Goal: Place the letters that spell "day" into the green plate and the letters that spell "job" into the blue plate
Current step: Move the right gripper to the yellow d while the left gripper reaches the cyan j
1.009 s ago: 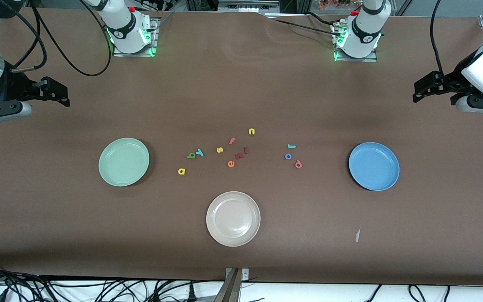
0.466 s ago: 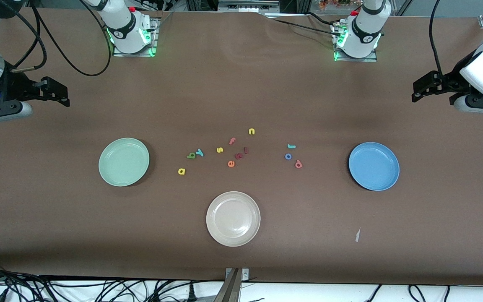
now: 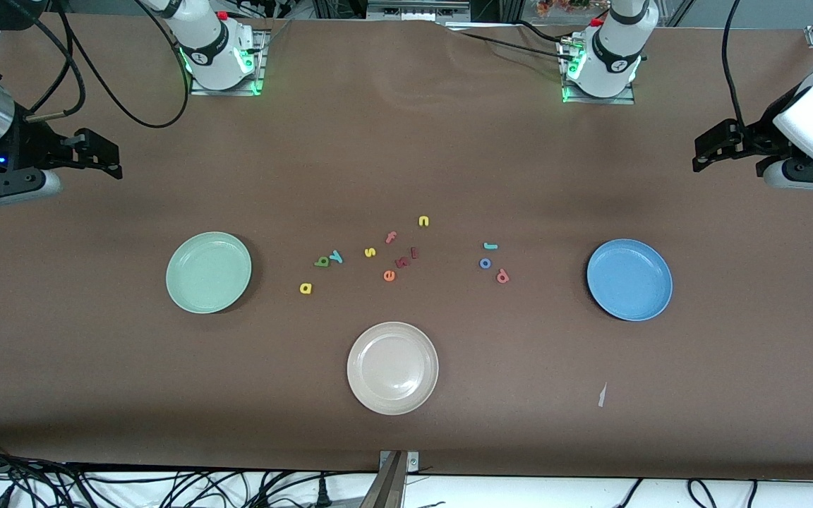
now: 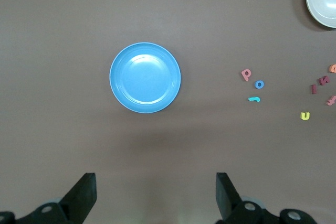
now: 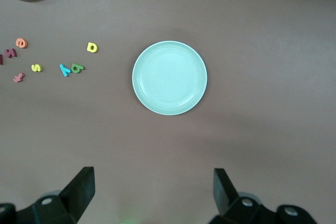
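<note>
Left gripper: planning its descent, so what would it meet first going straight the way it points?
Probably bare table; the open left gripper points down just short of the blue plate, though depth is unclear.

A beige plate [image 3: 392, 367] sits nearest the front camera — loose yellow n [image 3: 423, 221], yellow s [image 3: 370, 252], orange e [image 3: 389, 275] farther off.

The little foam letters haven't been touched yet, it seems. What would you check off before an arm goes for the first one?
1. Left gripper open, holding nothing: ok.
2. Right gripper open, holding nothing: ok.
3. Green plate has nothing in it: ok.
4. Blue plate has nothing in it: ok.
5. Teal j, blue o and pinkish-red b lie apart from each other: ok.
6. Dark green d and teal y have room between them for a gripper: not ok, they touch; the yellow a lies alone.
</note>
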`<state>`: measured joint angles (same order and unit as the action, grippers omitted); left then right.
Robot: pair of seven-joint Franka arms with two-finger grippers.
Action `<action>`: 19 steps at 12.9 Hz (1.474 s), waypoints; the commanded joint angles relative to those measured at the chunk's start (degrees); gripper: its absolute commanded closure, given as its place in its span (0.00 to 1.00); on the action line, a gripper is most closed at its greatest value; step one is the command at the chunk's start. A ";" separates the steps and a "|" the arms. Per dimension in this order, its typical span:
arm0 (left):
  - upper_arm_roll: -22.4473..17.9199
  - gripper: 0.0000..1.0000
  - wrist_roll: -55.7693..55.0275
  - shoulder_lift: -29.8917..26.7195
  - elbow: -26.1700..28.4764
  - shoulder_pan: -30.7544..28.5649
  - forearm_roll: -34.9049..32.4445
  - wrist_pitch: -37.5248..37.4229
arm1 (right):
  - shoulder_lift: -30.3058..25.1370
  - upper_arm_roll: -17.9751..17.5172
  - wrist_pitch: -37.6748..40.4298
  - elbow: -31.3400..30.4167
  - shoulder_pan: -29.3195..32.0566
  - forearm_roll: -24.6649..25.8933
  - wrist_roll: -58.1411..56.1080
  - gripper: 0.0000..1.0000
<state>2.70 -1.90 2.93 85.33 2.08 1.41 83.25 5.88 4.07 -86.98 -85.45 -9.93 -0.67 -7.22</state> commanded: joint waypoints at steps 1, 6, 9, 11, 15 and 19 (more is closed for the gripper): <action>0.47 0.00 -0.56 0.41 -0.34 0.21 1.22 -0.98 | 4.29 -0.29 -1.87 2.55 -0.61 -1.09 0.53 0.00; 1.44 0.00 -0.73 12.16 -1.30 6.77 0.79 -4.24 | 16.16 -0.64 -3.80 11.79 -5.09 -1.09 6.95 0.00; 1.52 0.00 -0.83 17.97 -2.28 8.02 1.40 2.51 | 19.15 -1.08 -7.85 11.89 -6.15 -1.00 8.45 0.00; 1.61 0.00 -0.74 22.19 -2.19 9.51 1.49 5.77 | 21.09 -1.26 -9.52 11.97 -7.12 -1.00 9.76 0.00; 2.05 0.00 -1.35 29.92 -2.19 13.37 6.23 17.09 | 23.91 -0.82 -13.12 11.19 -8.96 -0.91 10.64 0.00; 2.05 0.00 -5.39 33.97 -1.93 16.62 6.85 20.99 | 24.97 1.27 -21.19 5.93 -11.85 -0.74 10.29 0.00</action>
<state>5.33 -5.66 35.16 85.23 17.08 6.94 104.67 31.21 3.18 -104.42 -77.06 -19.44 -1.09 2.48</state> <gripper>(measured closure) 0.000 0.000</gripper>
